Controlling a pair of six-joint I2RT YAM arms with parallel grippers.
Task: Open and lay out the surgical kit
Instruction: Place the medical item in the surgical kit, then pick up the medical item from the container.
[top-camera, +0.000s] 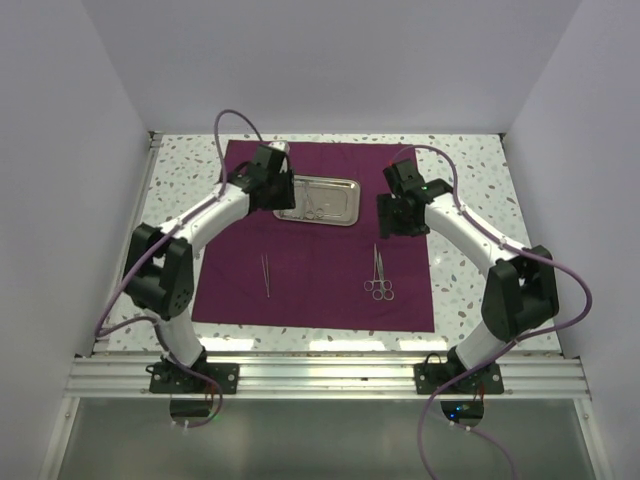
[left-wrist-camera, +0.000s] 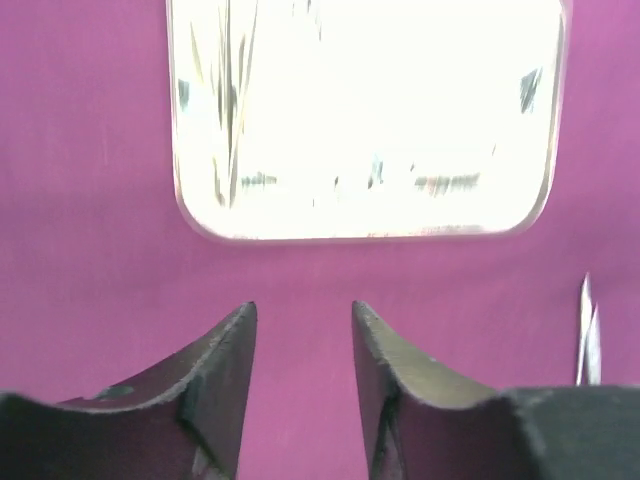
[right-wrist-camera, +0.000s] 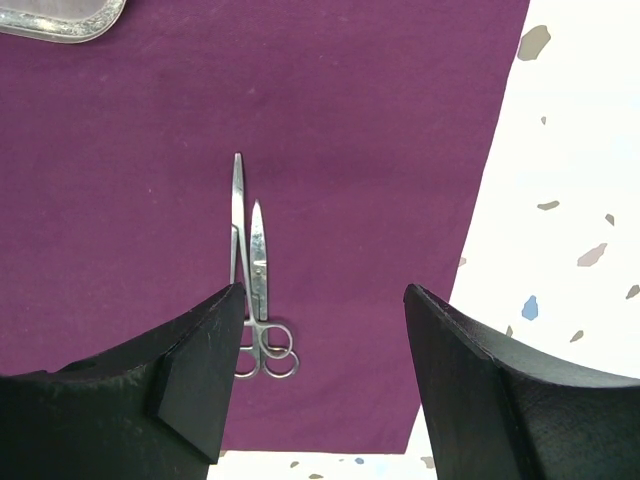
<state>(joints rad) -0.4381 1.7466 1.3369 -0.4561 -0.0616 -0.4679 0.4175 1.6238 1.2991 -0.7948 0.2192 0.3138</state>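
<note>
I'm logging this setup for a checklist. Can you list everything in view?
Dark purple cloth wrap: one, maroon, spread flat
Rectangular shiny steel tray: one, silver, cloth's far middle
Thin silver instruments in tray: count unclear
Thin straight silver instrument: one, cloth's near left
Silver ring-handled instruments: two, side by side, cloth's near right
White speckled table: one, beneath cloth
Left pincer: black, open, left of tray
Right pincer: black, open, right of tray

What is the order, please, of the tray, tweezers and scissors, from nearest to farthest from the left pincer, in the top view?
1. Tray, just right of the left pincer, far half of the cloth.
2. Tweezers, near left of the cloth.
3. Scissors, near right.
</note>
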